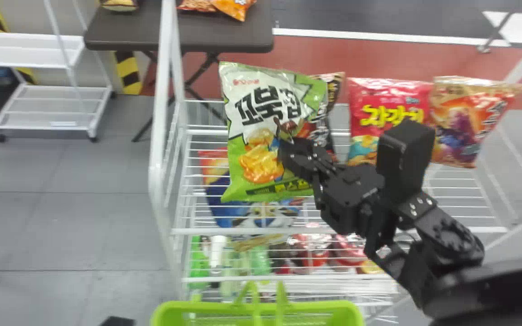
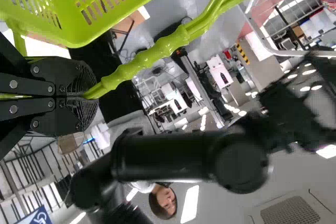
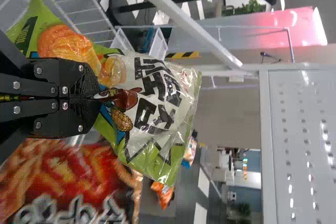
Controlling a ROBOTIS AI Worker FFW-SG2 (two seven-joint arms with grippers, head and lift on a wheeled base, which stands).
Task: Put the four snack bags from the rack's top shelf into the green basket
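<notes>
Right gripper [image 1: 284, 147] clamps green bag [image 1: 261, 113] | it is nearly upright over top shelf [image 1: 451, 230], partly covering black bag [image 1: 332, 97] | red bag [image 1: 381, 113] and orange bag [image 1: 460, 122] stand side by side farther right | left gripper [image 2: 84, 97] pinches handle [image 2: 157, 48] of basket [image 1: 163, 312], at rack's near side
</notes>
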